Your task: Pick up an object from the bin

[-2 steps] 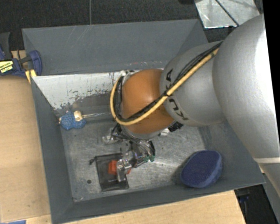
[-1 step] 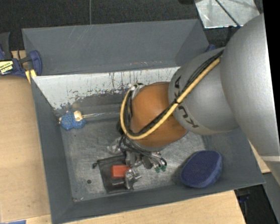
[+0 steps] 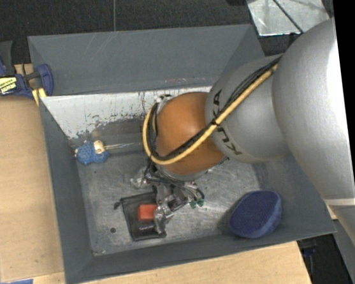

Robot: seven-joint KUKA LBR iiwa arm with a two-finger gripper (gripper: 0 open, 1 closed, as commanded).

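Note:
My gripper [image 3: 161,214] reaches down under the orange dome to the middle front of the bin. Its fingertips sit at the right edge of a flat black thing with a red-orange patch [image 3: 140,218] that lies near the front wall. A dark blue rounded pad [image 3: 256,214] rests at the front right, apart from the gripper. At the back left lies a lumpy blue thing with a thin shaft pointing right.
The arm and its orange dome cover the middle and back right of the bin. Bare floor shows at the left, between the lumpy blue thing and the black thing.

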